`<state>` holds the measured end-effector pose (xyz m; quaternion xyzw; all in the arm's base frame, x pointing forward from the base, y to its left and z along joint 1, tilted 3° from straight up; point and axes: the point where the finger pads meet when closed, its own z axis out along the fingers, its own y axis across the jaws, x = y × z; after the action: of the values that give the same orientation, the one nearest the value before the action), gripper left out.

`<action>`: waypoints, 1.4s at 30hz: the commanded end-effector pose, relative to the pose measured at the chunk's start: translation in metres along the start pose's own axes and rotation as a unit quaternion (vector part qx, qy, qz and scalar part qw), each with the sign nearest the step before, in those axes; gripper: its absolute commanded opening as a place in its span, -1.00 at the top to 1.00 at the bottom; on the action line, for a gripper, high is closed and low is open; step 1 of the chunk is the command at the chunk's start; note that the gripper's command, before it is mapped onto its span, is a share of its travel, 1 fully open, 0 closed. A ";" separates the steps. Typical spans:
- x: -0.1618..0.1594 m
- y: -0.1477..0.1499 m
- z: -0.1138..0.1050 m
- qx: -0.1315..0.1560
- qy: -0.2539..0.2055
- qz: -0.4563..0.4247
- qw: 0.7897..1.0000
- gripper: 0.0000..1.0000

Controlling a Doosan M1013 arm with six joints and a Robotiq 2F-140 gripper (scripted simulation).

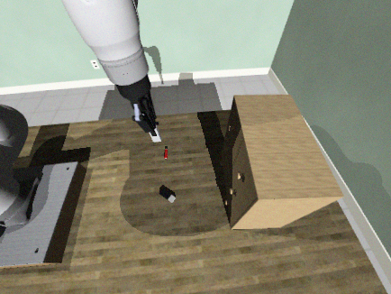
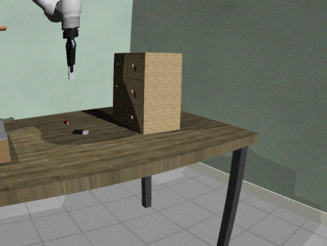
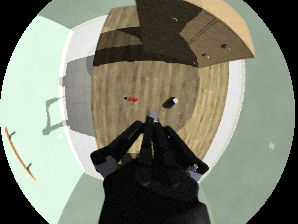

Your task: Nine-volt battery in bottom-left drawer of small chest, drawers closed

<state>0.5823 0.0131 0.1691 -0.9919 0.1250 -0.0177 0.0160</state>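
Note:
The nine-volt battery (image 1: 167, 194), black with a pale end, lies flat on the wooden table, left of the chest's drawer fronts. It also shows in the exterior view (image 2: 80, 132) and the wrist view (image 3: 169, 102). The small wooden chest (image 1: 270, 162) (image 2: 148, 92) (image 3: 193, 30) stands at the table's right side. Its dark drawer fronts with small knobs all look pushed in. My gripper (image 1: 155, 135) (image 2: 71, 75) (image 3: 151, 113) is shut and empty. It hangs high above the table, behind the battery and well apart from it.
A small red object (image 1: 166, 152) (image 2: 66, 122) lies on the table between the gripper and the battery. The robot's grey base plate (image 1: 40, 212) sits at the left. The dark wall stands close behind the chest, past the table's right edge.

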 end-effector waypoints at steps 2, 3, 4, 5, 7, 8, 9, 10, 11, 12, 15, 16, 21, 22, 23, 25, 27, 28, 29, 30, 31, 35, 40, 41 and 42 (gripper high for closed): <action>-0.001 0.001 -0.001 0.000 -0.013 0.000 1.000 1.00; -0.002 0.001 -0.002 0.000 -0.017 0.000 1.000 1.00; -0.003 0.001 -0.002 0.000 -0.021 0.000 1.000 1.00; -0.003 0.001 -0.003 0.000 -0.024 0.000 1.000 1.00; -0.004 0.001 -0.004 0.000 -0.029 0.000 1.000 1.00; -0.004 0.001 -0.004 0.000 -0.031 0.000 1.000 1.00; -0.004 0.001 -0.004 0.000 -0.033 0.000 0.999 1.00; -0.005 0.001 -0.005 0.000 -0.034 0.000 0.999 1.00; -0.005 0.001 -0.005 0.000 -0.035 0.000 0.999 1.00; -0.005 0.001 -0.005 0.000 -0.036 0.000 0.999 1.00; -0.005 0.001 -0.005 0.000 -0.037 0.000 0.999 1.00; -0.005 0.001 -0.005 0.000 -0.037 0.000 0.999 1.00; -0.005 0.001 -0.005 0.000 -0.037 0.000 0.999 1.00; -0.005 0.001 -0.005 0.000 -0.037 0.000 0.999 1.00; -0.005 0.001 -0.005 0.000 -0.037 0.000 0.999 1.00; -0.005 0.001 -0.005 0.000 -0.037 0.000 0.999 1.00; -0.005 0.001 -0.005 0.000 -0.037 0.000 0.999 1.00; -0.005 0.001 -0.005 0.000 -0.037 0.000 0.999 1.00; -0.005 0.001 -0.005 0.000 -0.037 0.000 0.999 1.00; -0.005 0.001 -0.005 0.000 -0.037 0.000 0.999 -1.00; -0.005 0.001 -0.005 0.000 -0.037 0.000 0.999 -1.00; -0.005 0.001 -0.005 0.000 -0.037 0.000 0.999 -1.00; -0.005 0.001 -0.005 0.000 -0.037 0.000 0.999 -1.00; -0.005 0.001 -0.005 0.000 -0.037 0.000 0.999 -1.00; -0.005 0.001 -0.005 0.000 -0.037 0.000 0.999 -1.00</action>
<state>0.5770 0.0131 0.1742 -0.9918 0.1242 0.0193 0.0207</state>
